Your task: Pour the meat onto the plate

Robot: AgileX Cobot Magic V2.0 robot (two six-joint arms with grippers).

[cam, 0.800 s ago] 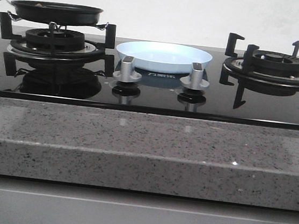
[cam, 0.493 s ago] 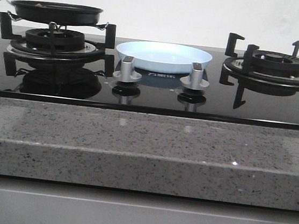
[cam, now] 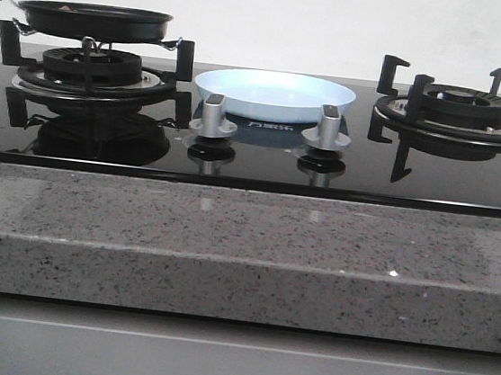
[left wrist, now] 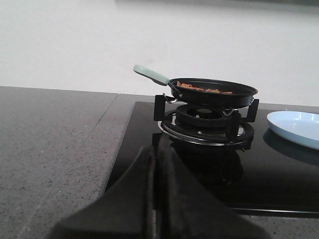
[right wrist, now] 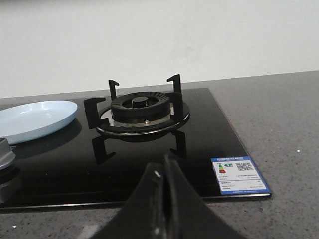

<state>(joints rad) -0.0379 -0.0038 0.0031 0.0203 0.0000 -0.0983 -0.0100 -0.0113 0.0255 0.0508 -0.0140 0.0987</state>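
We see the pan [cam: 94, 19] on the left burner [cam: 92, 68], with the meat [left wrist: 204, 89] in it. The plate [cam: 275, 94] lies on the stove [cam: 253, 165] between the two burners, behind the two knobs [cam: 214, 115]. The right burner [cam: 459, 107] stands bare. The tabletop [cam: 243, 250] runs before the stove.

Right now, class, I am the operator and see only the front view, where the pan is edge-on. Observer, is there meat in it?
Observer: Yes. The left wrist view shows the meat lying in the pan.
Operator: Where is the left gripper?
Observer: The left gripper is shut on nothing, facing the pan.
Operator: And the right?
Observer: The right gripper is shut too, facing the bare right burner.
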